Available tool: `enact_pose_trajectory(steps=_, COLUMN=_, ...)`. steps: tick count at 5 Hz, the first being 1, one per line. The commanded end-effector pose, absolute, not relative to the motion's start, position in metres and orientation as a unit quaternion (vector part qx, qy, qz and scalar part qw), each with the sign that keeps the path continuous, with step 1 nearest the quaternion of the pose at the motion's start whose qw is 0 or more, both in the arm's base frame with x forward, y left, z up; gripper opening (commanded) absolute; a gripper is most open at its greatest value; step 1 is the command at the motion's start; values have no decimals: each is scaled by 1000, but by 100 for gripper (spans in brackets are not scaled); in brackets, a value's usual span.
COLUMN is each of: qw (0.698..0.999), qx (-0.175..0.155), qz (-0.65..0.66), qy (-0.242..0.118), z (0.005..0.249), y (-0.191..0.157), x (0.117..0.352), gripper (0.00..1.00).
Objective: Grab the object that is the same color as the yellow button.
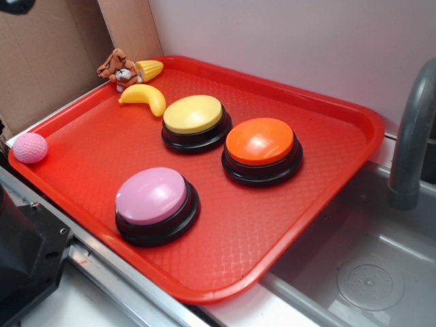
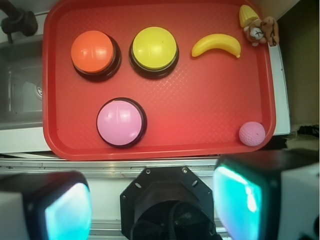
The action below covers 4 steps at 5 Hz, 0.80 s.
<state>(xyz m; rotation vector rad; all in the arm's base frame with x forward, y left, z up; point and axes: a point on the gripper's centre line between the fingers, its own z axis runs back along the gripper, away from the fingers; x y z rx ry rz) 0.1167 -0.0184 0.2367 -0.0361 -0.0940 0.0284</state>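
Note:
A small curved yellow banana (image 1: 145,97) (image 2: 216,46) lies on the red tray (image 1: 286,225) (image 2: 210,115) near its far left corner. The yellow button (image 1: 195,121) (image 2: 154,51) stands just beside it, toward the tray's middle. In the wrist view my gripper (image 2: 152,207) hangs high over the robot base, off the tray's near edge. Its two fingers stand wide apart with nothing between them. The gripper does not show in the exterior view.
An orange button (image 1: 261,149) (image 2: 94,54) and a pink button (image 1: 156,204) (image 2: 120,122) also stand on the tray. A plush tiger (image 1: 118,67) (image 2: 262,31) and a corn toy (image 1: 150,69) (image 2: 246,15) sit in the far corner. A pink ball (image 1: 30,147) (image 2: 251,133) rests at the tray's edge. A sink (image 1: 368,272) with a faucet (image 1: 412,129) lies to the right.

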Motion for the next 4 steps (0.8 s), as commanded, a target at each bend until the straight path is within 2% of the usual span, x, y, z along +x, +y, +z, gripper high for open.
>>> enact_pose_trajectory(steps=1, qw=999, qx=-18, qz=14, qy=-47, z=237, y=-18, x=117, gripper=100)
enact_pose_trajectory(steps=2, qw=994, qx=-53, qz=59, qy=-80, z=240, y=-4, x=130, gripper=100)
enact_pose_trajectory(steps=4, qw=984, qx=-67, qz=134, qy=-99, z=235, y=14, x=150, gripper=100)
